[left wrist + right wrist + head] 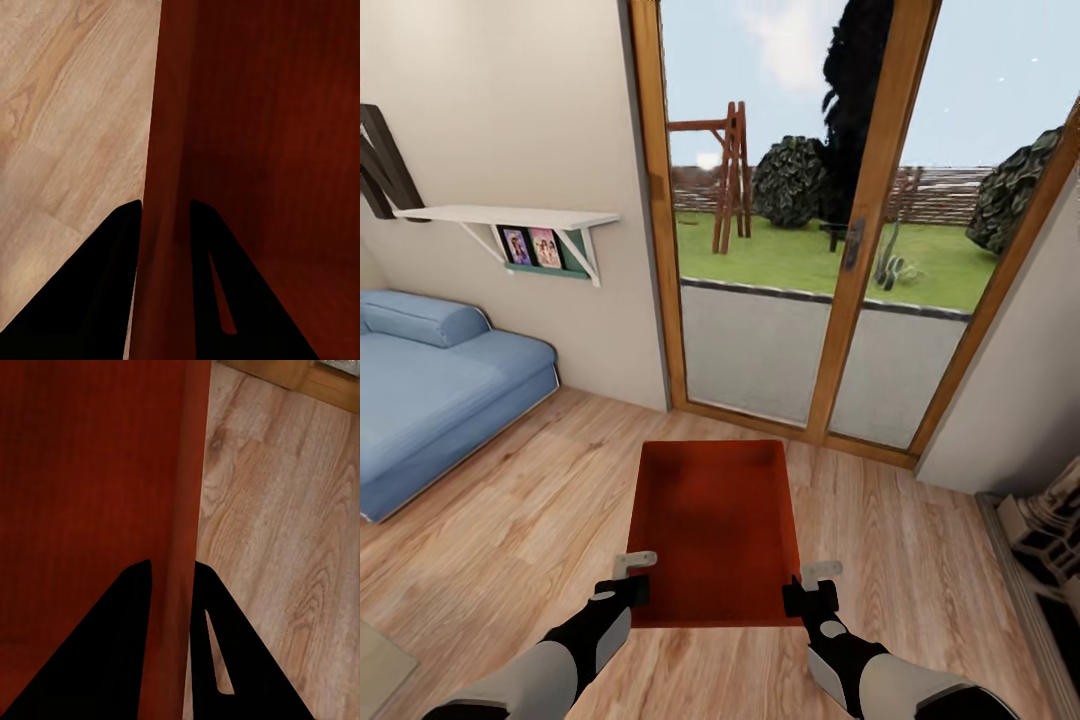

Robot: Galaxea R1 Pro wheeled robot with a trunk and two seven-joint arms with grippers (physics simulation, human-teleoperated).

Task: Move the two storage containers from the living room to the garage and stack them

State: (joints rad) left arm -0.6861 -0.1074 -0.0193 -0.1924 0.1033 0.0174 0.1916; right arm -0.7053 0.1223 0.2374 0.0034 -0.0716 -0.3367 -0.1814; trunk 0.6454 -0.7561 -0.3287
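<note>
light wood planks [510, 540] cover the living-room floor, with a blue sofa [430, 390] at the left, a white shelf [510, 215] holding two small pictures on the off-white wall, and a wood-framed glass door [810, 250] ahead, through which a lawn and a wooden swing frame are seen. one orange-red bin [715, 530] is held up in front of the robot, over the planks and just before the door, its open top facing up and its inside bare. the left gripper [622, 580] is clamped on the bin's left wall near the near corner; in the left wrist view one finger [97, 285] is seen outside the wall and the other inside, both touching it. the right gripper [810, 585] is clamped the same way on the bin's right wall, its fingers [112, 645] astride that wall in the right wrist view, with the planks beyond it.
</note>
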